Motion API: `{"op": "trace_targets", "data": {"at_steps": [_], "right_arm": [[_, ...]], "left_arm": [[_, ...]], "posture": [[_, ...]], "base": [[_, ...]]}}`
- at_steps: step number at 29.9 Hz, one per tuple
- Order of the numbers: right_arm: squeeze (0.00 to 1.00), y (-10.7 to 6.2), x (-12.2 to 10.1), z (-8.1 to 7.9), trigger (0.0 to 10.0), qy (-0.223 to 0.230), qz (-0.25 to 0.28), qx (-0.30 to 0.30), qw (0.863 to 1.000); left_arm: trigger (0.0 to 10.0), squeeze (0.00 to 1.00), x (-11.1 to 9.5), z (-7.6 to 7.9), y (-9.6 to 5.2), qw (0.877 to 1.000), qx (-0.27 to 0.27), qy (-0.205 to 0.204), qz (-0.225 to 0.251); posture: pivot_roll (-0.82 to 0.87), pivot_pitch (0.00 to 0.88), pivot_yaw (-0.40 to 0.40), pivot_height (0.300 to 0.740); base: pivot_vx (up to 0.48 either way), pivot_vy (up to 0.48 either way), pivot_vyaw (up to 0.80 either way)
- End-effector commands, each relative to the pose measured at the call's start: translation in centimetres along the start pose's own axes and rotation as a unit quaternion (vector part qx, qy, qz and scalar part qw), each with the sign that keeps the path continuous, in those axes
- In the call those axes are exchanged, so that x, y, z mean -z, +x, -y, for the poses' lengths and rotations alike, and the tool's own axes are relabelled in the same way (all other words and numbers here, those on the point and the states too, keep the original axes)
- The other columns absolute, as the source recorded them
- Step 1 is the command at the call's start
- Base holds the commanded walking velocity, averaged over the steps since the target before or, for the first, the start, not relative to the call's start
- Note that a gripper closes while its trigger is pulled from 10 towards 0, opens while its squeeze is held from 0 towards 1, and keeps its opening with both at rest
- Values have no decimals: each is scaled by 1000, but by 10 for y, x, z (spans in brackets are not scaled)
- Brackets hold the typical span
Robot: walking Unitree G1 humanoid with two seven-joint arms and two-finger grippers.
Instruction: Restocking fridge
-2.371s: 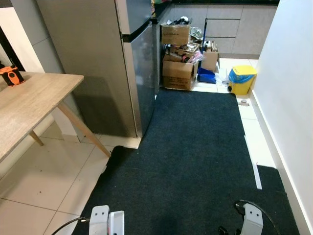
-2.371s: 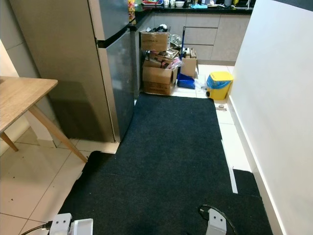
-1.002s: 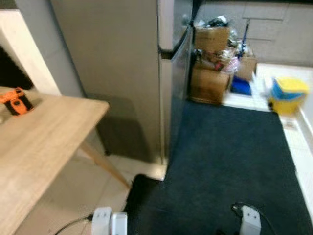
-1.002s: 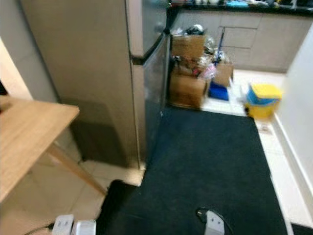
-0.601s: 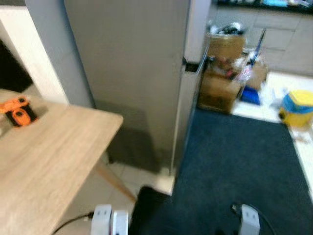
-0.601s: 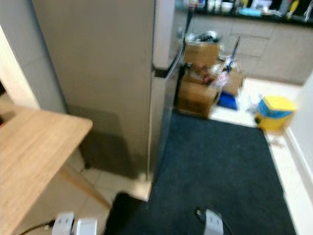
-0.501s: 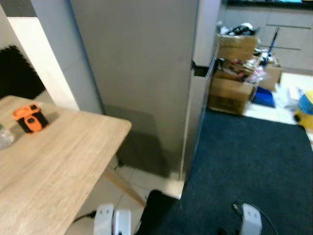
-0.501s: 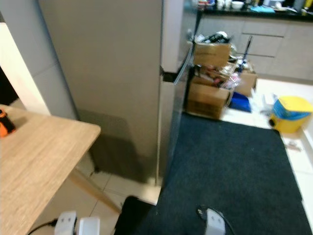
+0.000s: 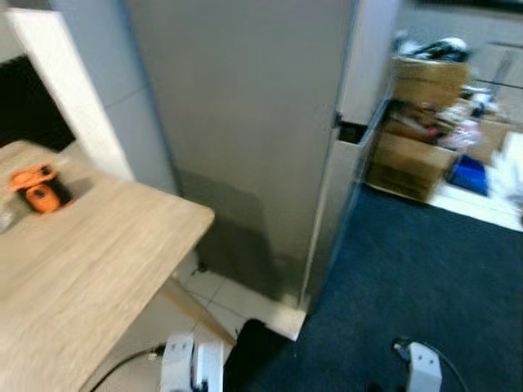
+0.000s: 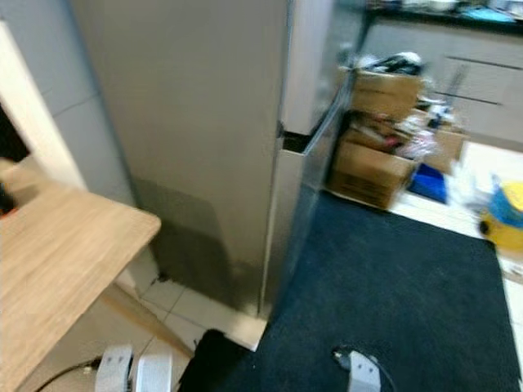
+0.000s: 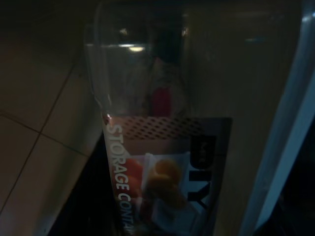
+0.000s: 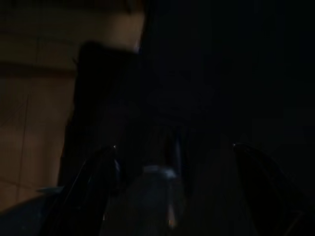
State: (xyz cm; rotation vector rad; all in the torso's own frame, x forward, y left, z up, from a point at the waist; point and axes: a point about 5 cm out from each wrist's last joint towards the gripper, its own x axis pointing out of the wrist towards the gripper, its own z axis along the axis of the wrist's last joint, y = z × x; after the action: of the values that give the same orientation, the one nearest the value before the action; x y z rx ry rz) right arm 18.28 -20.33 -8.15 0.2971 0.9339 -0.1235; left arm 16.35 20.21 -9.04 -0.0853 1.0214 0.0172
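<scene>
The tall grey fridge (image 9: 245, 139) stands just ahead, seen from its side, with both doors shut and a dark seam (image 9: 351, 131) between the upper and lower door. My left arm (image 9: 189, 367) and right arm (image 9: 423, 367) hang low at the bottom of the eye views. In the left wrist view a clear plastic storage container (image 11: 157, 162) with a printed label sits close against the camera, held in my left gripper above tiled floor. The right wrist view is very dark. My right gripper (image 12: 174, 147) shows faintly there, with a pale bottle-like shape (image 12: 157, 191) between its sides.
A light wooden table (image 9: 82, 261) with an orange device (image 9: 37, 186) stands at my left, its leg near my left arm. A dark carpet (image 9: 425, 278) runs along the fridge front. Stacked cardboard boxes (image 9: 417, 155) and a yellow bin (image 10: 508, 214) stand at the far end.
The whole picture has swung: the camera turned left and came nearer the fridge and table. The white wall on the right has left the view. Neither arm has moved within the picture.
</scene>
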Motion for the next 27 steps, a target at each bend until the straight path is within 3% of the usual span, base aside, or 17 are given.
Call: {"op": "trace_targets", "data": {"at_steps": [1, 24, 27], "right_arm": [[0, -2, 10, 2, 10000, -1, -17, 4, 1000], [0, -2, 11, -2, 10000, -4, -12, -27, 1000], [0, -2, 10, -3, 10000, -5, -11, -38, 999]], "left_arm": [[10000, 0, 4, -1, -1, 1000, 0, 1, -8], [10000, 0, 5, 0, -1, 1000, 0, -1, -10], [10000, 0, 6, 0, -1, 1000, 0, -1, -10]], "posture": [[-60, 0, 20, 740], [-61, 0, 22, 740], [-61, 0, 22, 740]], "base": [[0, -424, 0], [0, -424, 0], [0, -424, 708]]}}
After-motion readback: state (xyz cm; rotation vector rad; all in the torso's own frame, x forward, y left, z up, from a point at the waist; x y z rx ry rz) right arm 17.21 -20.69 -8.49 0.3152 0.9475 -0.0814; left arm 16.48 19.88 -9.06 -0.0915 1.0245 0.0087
